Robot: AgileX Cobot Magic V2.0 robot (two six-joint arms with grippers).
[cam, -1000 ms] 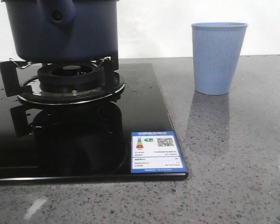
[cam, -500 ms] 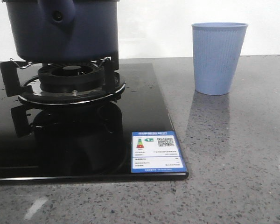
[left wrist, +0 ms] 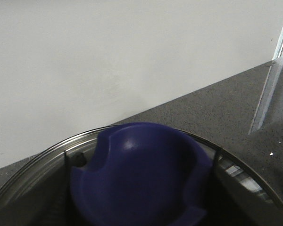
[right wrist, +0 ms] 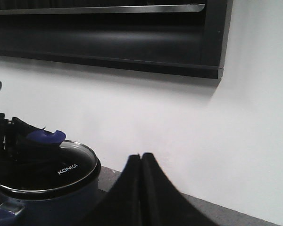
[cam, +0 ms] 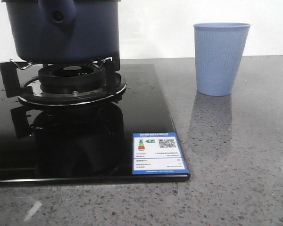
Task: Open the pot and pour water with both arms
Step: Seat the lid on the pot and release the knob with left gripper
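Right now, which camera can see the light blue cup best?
The front view. The whole cup stands there upright on the grey counter, to the right of the stove, with nothing blocking it. Neither wrist view clearly shows it.

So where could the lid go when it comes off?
Bare counter lies in front of the cup, right of the stove. The pot crowds the burner.
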